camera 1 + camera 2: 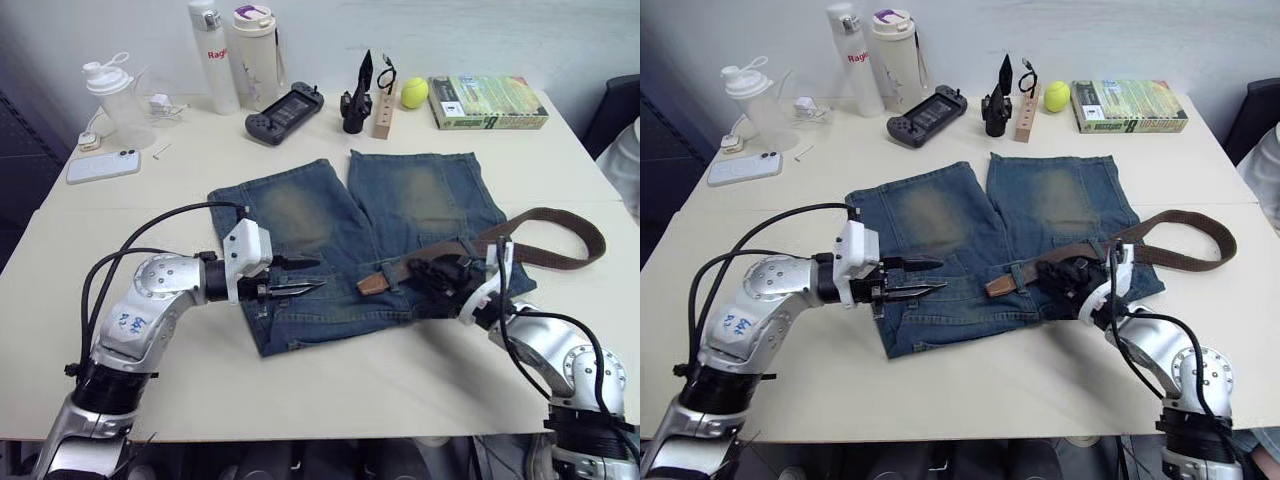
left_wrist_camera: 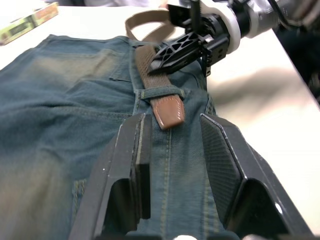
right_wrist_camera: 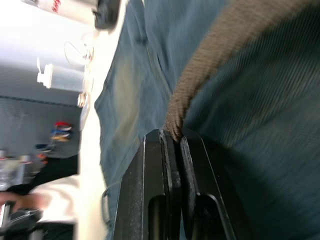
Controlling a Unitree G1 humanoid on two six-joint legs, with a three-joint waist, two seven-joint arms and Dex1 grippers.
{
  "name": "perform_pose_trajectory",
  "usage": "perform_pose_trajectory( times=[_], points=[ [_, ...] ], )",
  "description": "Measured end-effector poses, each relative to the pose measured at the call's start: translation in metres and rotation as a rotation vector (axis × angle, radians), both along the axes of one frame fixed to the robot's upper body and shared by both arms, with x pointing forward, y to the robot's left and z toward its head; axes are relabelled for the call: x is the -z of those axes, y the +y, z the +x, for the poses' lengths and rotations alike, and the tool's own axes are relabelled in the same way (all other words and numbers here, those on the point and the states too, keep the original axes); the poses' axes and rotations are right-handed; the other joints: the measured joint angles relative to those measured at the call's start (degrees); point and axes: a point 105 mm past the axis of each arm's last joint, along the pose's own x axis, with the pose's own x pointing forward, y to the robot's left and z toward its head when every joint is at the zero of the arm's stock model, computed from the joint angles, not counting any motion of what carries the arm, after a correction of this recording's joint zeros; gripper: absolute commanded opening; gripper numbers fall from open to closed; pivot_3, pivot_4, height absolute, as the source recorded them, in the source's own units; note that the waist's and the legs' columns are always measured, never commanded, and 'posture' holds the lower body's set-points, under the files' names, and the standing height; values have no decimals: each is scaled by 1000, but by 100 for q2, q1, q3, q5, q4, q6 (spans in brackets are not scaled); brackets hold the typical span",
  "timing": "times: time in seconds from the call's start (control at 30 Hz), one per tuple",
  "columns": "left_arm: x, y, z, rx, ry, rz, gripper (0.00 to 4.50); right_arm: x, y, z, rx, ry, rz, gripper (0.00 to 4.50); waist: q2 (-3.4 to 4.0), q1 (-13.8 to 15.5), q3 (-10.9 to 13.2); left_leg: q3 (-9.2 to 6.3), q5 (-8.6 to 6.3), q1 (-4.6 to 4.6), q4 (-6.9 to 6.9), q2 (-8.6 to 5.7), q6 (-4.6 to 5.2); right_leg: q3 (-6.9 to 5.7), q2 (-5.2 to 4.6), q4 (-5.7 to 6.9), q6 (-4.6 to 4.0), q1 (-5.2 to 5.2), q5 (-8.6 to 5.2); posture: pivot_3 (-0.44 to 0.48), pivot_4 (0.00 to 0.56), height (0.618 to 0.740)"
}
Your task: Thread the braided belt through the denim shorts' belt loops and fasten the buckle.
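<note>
- The buckle end of the braided belt (image 1: 540,235) can't be made out; its far part loops back on the table (image 1: 330,390) past the shorts' right edge.
- Belt runs along the waistband of the denim shorts (image 1: 350,235), leather tip toward the left gripper (image 1: 310,287), just through one belt loop (image 2: 161,93).
- Right gripper (image 3: 172,142) is clamped on the belt.
- Left gripper's fingers are apart, empty, over the denim.

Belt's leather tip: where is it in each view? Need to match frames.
Left eye: leather tip on the denim shorts, just past a belt loop, between the two grippers.
Right eye: tip, same spot.
Left wrist: tip just beyond the open left gripper.
Right wrist: no tip here, just woven belt pinched by the right gripper.
Shared landmark: the shorts.
</note>
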Motion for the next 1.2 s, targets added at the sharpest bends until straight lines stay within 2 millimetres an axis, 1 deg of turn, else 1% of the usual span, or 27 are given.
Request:
perform_pose_trajectory(
  times=[0.07,0.13,0.2,0.27,0.33,0.37,0.43,0.57,0.63,0.8,0.9,0.93,1.0,1.2],
  points=[
    [4,-5,7,35,-68,55,1769,2,6,2,-20,59,51,0,0,-4,0,4,0,-1,-2,1,0,0,1,-1,0,-4,0,0,150,724],
    [15,-15,14,98,-183,152,1769,1,13,4,-44,91,96,0,0,-2,0,6,0,-1,-3,2,0,-3,2,-2,0,-3,0,0,150,724],
    [20,-19,15,130,-229,190,1769,2,17,4,-50,101,111,0,0,-3,0,6,0,-1,-5,2,0,-2,2,-2,0,-4,0,0,150,724],
    [32,-25,13,193,-314,258,1769,5,22,4,-47,124,138,0,0,-7,0,9,0,-1,-8,3,1,-1,1,-4,0,-6,0,0,150,724],
    [45,-35,15,253,-410,329,1769,5,23,6,-33,138,151,0,0,-6,0,10,0,-1,-6,3,1,-3,0,-2,0,-6,1,0,150,724],
    [50,-42,19,258,-460,341,1769,4,22,7,-25,141,152,0,0,-7,0,10,0,-1,-5,3,2,-2,-2,-1,1,-6,2,0,150,724],
    [51,-49,25,243,-505,333,1769,2,22,9,-18,140,162,0,0,-8,0,9,0,-2,-4,4,3,-3,-3,-2,3,-6,4,0,150,724],
    [55,-56,35,203,-594,320,1769,4,20,9,-2,152,163,0,0,-13,0,9,0,-4,-6,3,5,-6,-7,-2,4,-8,4,0,150,724],
    [57,-59,36,189,-613,303,1769,4,20,9,3,156,169,0,0,-15,0,9,0,-4,-6,3,5,-6,-8,-1,4,-8,4,0,150,724],
    [55,-58,39,156,-649,273,1769,4,19,9,5,157,171,0,0,-16,0,9,0,-3,-5,3,6,-6,-11,-1,5,-8,4,0,150,724],
    [52,-59,40,143,-663,251,925,4,19,9,6,156,171,0,0,-15,0,9,0,-4,-5,2,6,-6,-12,-1,5,-8,5,0,150,724],
    [51,-60,40,141,-664,245,441,4,19,9,6,156,171,0,0,-16,0,9,0,-3,-5,2,6,-7,-11,-1,5,-8,5,0,150,724],
    [51,-61,40,140,-664,243,34,4,19,9,6,156,171,0,0,-17,0,9,0,-3,-5,2,6,-7,-11,-1,5,-8,5,0,150,724],
    [49,-60,40,139,-674,243,34,4,20,9,3,156,170,0,0,-20,0,9,0,-3,-5,2,6,-7,-11,-1,5,-8,5,0,150,724]
  ],
)
